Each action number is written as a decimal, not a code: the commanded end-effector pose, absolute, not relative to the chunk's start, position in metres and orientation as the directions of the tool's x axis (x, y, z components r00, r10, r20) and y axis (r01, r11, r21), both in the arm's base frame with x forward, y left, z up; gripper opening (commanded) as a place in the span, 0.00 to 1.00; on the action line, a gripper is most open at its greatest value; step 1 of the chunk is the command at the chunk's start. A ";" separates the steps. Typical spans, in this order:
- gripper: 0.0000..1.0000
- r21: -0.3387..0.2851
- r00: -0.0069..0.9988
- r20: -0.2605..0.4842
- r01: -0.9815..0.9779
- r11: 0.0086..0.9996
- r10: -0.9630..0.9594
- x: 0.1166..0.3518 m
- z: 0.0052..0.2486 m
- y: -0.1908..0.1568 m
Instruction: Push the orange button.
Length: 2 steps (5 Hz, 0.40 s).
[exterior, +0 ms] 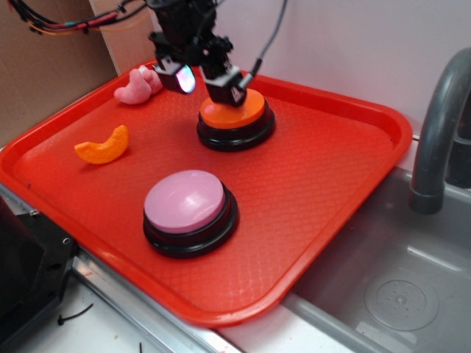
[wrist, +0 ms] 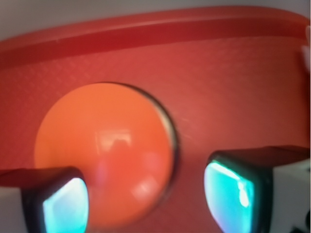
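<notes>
Blurred hand (wrist: 146, 194) over orange button (wrist: 104, 155)

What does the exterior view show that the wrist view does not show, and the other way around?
Only the exterior view shows the pink button, the small orange crescent toy, the pink toy, the sink and the grey faucet. Only the wrist view shows, close up, the glowing pads of the two fingers, one over the button's dome, the other over the bare tray. Both show the orange button, the red tray and the open gripper.
</notes>
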<state>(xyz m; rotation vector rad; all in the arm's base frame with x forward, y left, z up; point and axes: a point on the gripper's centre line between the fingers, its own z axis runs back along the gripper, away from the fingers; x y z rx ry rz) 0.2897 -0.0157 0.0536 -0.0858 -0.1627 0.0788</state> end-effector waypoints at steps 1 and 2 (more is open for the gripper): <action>1.00 -0.038 0.990 0.143 0.022 0.999 -0.016 0.297 0.039 -0.030; 1.00 -0.018 0.990 0.137 0.028 0.999 -0.025 0.293 0.047 -0.028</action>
